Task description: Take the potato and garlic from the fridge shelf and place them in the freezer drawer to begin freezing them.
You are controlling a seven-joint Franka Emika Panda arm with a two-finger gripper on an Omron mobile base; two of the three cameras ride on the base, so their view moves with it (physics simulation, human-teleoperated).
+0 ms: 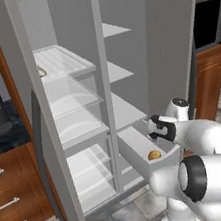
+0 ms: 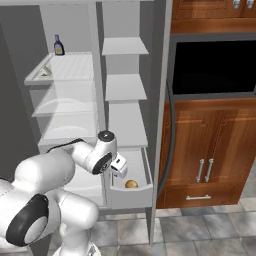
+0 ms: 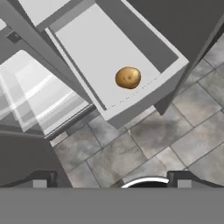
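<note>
With the potato (image 3: 128, 77) already sitting in the freezer drawer (image 3: 144, 94), the gripper (image 2: 119, 166) hangs empty, jaws spread, garlic (image 2: 45, 71) way up at upper left

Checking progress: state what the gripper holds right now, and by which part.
Nothing: the gripper is open and empty above the freezer drawer, where the potato already lies.
</note>
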